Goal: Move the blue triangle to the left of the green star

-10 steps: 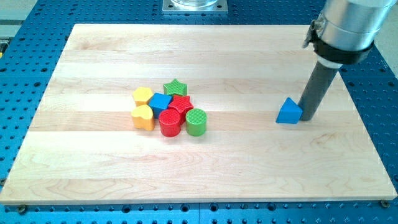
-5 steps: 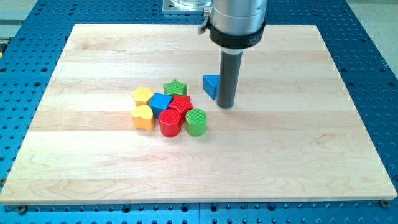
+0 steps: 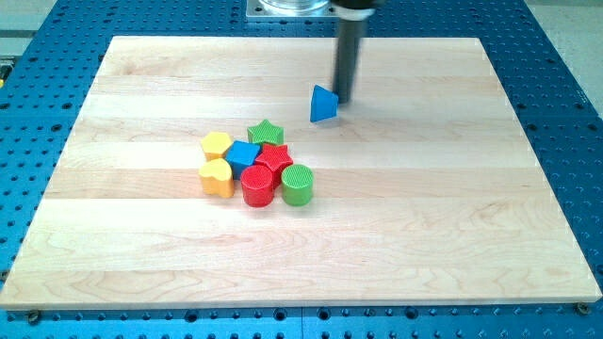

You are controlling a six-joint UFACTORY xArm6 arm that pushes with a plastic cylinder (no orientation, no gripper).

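The blue triangle (image 3: 323,104) lies on the wooden board, up and to the right of the green star (image 3: 266,133). My tip (image 3: 344,101) stands just to the right of the blue triangle, touching or almost touching it. The green star sits at the top of a tight cluster of blocks left of the board's middle.
The cluster also holds a yellow hexagon-like block (image 3: 217,145), a blue cube (image 3: 244,155), a red star (image 3: 274,156), a yellow heart (image 3: 217,176), a red cylinder (image 3: 257,185) and a green cylinder (image 3: 298,184). The wooden board (image 3: 424,235) rests on a blue perforated table.
The blue triangle was pushed from the right side of the board leftward, then slightly up. My tip moved left with it, then up toward the view's top.
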